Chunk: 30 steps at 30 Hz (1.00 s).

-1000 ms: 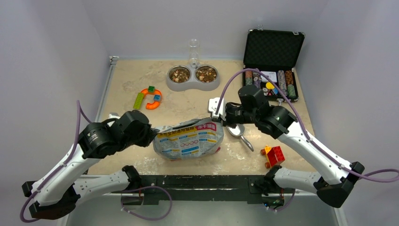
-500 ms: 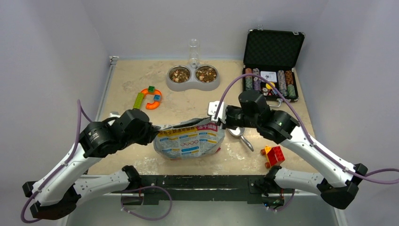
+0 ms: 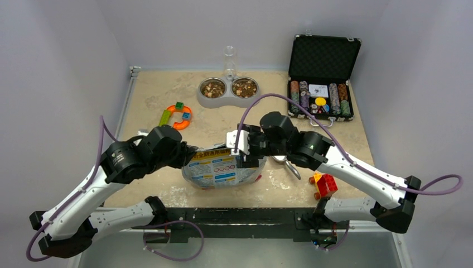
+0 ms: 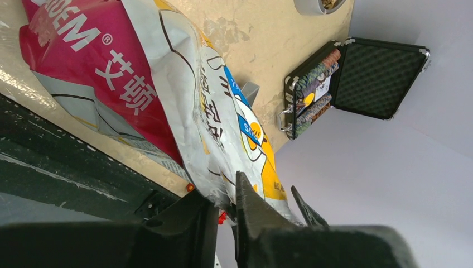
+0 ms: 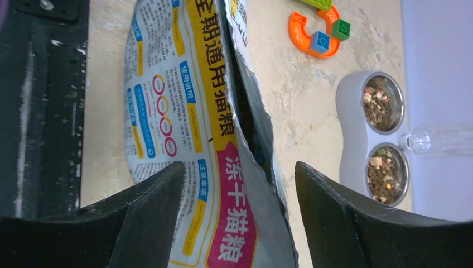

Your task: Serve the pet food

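While the left gripper (image 4: 225, 190) pinches one end of the bag (image 3: 220, 170), apparently to steady it, and the right gripper (image 5: 239, 166) straddles its open mouth with jaws wide, pet food (image 3: 213, 87) sits in both cups of the feeder (image 3: 228, 102) well beyond.

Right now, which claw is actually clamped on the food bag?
The left claw: it is pinched shut on the bag at its edge. The right claw is wide open, straddling the bag's open mouth without gripping.
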Motion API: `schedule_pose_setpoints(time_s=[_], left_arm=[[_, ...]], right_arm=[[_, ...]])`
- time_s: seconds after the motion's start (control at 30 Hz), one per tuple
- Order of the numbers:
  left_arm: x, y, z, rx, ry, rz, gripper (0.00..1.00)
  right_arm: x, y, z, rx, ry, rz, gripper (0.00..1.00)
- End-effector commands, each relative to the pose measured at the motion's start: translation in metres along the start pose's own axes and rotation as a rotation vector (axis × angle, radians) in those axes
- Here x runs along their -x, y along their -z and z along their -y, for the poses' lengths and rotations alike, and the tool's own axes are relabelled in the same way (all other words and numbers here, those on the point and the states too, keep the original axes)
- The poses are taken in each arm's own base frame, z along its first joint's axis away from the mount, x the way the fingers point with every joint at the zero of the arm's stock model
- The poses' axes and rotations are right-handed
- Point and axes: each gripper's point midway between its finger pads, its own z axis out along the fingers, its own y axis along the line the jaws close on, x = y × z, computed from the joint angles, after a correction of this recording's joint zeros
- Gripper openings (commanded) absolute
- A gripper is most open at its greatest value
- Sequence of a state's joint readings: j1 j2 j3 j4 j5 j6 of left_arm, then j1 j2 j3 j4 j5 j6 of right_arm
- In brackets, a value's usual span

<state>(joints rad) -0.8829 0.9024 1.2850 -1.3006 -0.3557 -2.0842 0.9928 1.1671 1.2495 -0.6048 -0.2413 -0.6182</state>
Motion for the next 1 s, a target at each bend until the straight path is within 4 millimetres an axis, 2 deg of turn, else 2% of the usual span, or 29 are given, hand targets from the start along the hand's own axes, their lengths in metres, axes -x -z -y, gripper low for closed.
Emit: schedule_pose_setpoints(time_s=[0.0,0.03,0.17,0.3,0.4,0.5,0.53,0.6,0.7,0.73,0.83,0.97], left_arm=[[0.009,0.006,0.021,-0.046,0.336,0.013,0.09],[0.01,0.006,0.02,-0.043,0.345,0.017,0.0],[0.009,0.007,0.022,-0.042,0.347,0.015,0.0],[0.009,0.011,0.019,0.002,0.326,0.025,0.0],[0.004,0.009,0.023,-0.022,0.345,-0.002,0.0],[0.001,0.007,0.025,-0.037,0.358,-0.026,0.0],[0.0,0.007,0.024,-0.033,0.362,-0.029,0.0],[0.0,0.008,0.023,-0.029,0.367,-0.03,0.0],[0.002,0.008,0.023,-0.029,0.368,-0.027,0.0],[0.002,0.008,0.022,-0.027,0.369,-0.027,0.0],[-0.005,0.005,0.023,-0.027,0.36,-0.053,0.01],[-0.02,-0.002,0.024,-0.002,0.321,-0.096,0.27]], right_arm=[[0.02,0.0,0.03,-0.142,0.07,0.009,0.73],[0.019,-0.001,0.031,-0.151,0.077,0.0,0.71],[0.018,-0.003,0.035,-0.173,0.082,-0.02,0.62],[0.023,-0.008,0.028,-0.151,0.092,-0.018,0.61],[0.032,-0.018,0.021,-0.143,0.114,0.001,0.64],[0.044,-0.028,0.012,-0.134,0.139,0.023,0.62],[0.047,-0.031,0.013,-0.145,0.146,0.024,0.57],[0.051,-0.035,0.016,-0.173,0.15,0.013,0.36],[0.048,-0.037,0.024,-0.218,0.151,-0.027,0.13],[0.047,-0.036,0.027,-0.232,0.152,-0.038,0.0],[0.046,-0.029,0.028,-0.237,0.176,-0.046,0.0],[0.053,-0.027,0.019,-0.192,0.161,-0.008,0.0]])
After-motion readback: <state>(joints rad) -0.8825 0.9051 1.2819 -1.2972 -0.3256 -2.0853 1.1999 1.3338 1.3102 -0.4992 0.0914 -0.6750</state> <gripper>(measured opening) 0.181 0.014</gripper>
